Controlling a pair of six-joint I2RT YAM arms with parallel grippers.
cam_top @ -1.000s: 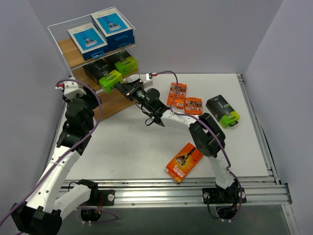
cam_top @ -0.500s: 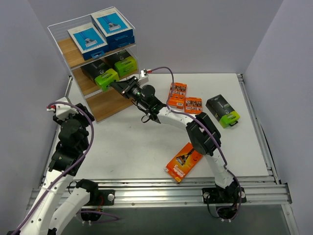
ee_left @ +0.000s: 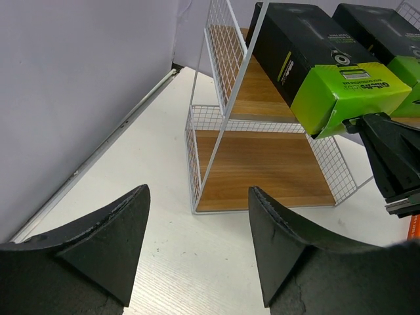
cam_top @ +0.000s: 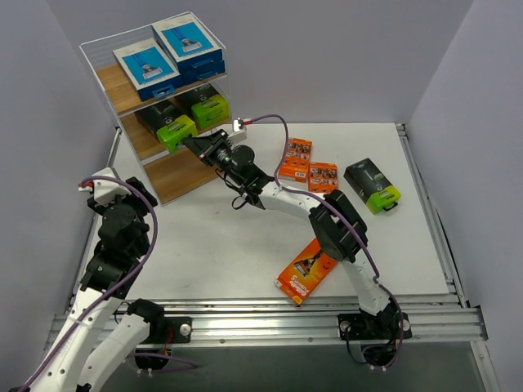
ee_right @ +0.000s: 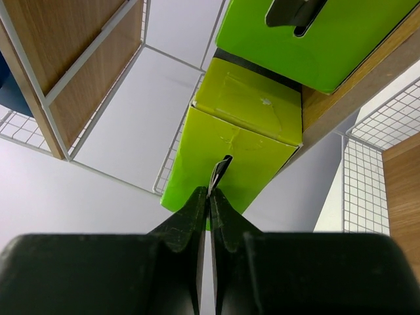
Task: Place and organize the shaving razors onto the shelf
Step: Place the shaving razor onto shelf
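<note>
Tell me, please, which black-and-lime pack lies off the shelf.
The pack on the table, at right; the other two sit on the shelf, middle board.

Table (cam_top: 245,233): white top, shelf at its far left corner.
Shelf (cam_top: 124,96): three wooden boards in a white wire frame.
Top board: three blue-and-white packs (cam_top: 145,67), the right-hand two stacked.
Middle board: front black pack (cam_top: 169,126), green end jutting past the frame; back black pack (cam_top: 204,104) beside it.
Table, far middle: two small orange packs (cam_top: 296,158), just beside each other.
Table, right: black-and-green pack (cam_top: 373,185).
Table, near edge: large orange pack (cam_top: 306,270), lying askew.
</note>
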